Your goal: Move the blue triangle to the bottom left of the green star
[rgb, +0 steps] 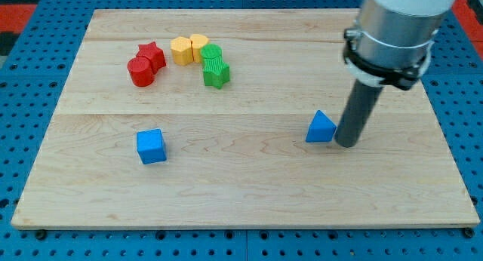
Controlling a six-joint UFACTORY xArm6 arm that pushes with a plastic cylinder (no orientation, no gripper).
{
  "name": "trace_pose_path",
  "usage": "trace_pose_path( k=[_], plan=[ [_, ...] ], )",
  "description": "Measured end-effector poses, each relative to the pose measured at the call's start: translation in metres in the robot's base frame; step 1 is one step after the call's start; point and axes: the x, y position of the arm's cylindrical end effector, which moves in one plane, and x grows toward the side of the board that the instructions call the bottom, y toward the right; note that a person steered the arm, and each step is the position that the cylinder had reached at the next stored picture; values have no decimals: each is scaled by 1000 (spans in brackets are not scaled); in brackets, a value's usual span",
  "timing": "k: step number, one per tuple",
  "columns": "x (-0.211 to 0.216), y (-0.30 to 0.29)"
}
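The blue triangle (321, 127) lies on the wooden board, right of centre. My tip (346, 143) stands right beside it on the view's right, touching or nearly touching its right edge. The green star (216, 74) lies in the cluster at the upper left, far to the view's left and above the triangle. A green cylinder-like block (210, 53) sits just above the star.
A yellow hexagon (181, 50) and a yellow block (198, 44) sit left of the green blocks. A red star (152, 56) and a red cylinder (140, 71) lie further left. A blue cube (151, 146) sits at lower left. The board's edge (241, 219) runs along the bottom.
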Motion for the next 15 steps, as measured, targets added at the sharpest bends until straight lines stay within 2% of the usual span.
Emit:
trace_pose_path(
  k=[1,3,4,6,7,8,9,12,15],
  plan=[
    [-22,-24],
    [-40,-2],
    [-41,-59],
    [-77,-125],
    [-67,-132],
    [-27,-124],
    [-10,-172],
    [-40,-160],
    [-76,-198]
  ],
)
